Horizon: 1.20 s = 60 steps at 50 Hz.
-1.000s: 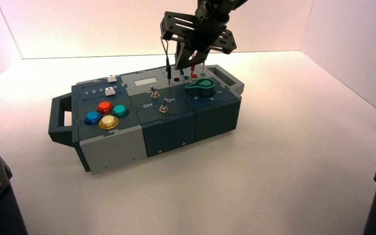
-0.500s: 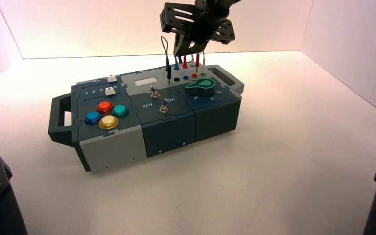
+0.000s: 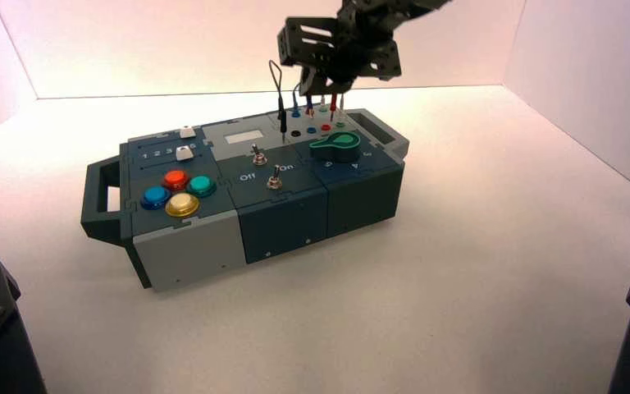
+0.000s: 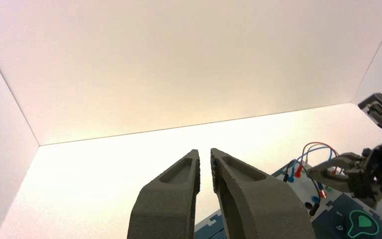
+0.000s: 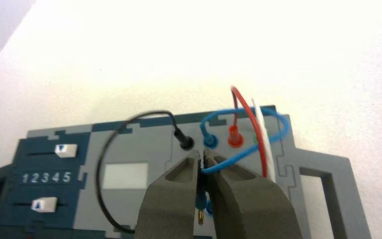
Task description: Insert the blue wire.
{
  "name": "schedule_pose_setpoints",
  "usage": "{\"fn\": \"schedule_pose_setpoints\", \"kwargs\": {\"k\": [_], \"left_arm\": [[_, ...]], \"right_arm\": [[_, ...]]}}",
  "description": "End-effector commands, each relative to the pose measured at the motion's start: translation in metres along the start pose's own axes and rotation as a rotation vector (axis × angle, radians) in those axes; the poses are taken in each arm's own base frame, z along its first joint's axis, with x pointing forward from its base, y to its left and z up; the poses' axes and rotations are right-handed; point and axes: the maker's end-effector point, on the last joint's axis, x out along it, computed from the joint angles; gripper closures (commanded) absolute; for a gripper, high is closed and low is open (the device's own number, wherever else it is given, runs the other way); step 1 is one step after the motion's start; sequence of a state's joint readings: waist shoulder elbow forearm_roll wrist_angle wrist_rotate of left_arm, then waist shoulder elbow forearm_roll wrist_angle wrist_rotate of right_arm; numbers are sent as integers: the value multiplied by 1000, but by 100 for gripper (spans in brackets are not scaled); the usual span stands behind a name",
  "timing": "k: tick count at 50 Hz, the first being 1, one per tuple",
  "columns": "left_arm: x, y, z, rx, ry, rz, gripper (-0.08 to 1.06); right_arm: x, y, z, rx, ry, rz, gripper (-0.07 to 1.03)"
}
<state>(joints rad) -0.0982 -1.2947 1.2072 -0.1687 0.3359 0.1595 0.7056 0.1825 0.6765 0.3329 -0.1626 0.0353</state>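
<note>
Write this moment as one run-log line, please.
Right gripper: above box, shut on blue wire | held blue plug: pin bare, not inserted | left gripper: idle, away from box

Box panels (image 3: 238,146) matt, plastic-looking; blue plug's pin (image 5: 200,217) brassy metal (rather shiny).

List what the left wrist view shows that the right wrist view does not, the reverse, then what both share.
Only the left wrist view: the green knob and the idle left end effector, off to the left of the box.
Only the right wrist view: the two white sliders and the pale window.
Both: the right end effector above the sockets, gripping the blue wire, plus the black wire and red wire.
</note>
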Motion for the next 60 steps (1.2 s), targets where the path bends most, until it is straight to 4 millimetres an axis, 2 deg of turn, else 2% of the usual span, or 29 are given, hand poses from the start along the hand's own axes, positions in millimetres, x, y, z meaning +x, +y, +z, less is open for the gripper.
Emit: {"fn": "schedule_pose_setpoints", "kwargs": {"k": [1, 23, 60], "left_arm": [[-1, 1, 16, -3, -31, 6, 83], [0, 1, 15, -3, -28, 6, 83], [0, 1, 15, 0, -29, 7, 83]], "right_arm": [[-4, 2, 8, -10, -49, 7, 98], [-2, 13, 5, -39, -102, 27, 99], [2, 13, 2, -53, -104, 26, 99]]}}
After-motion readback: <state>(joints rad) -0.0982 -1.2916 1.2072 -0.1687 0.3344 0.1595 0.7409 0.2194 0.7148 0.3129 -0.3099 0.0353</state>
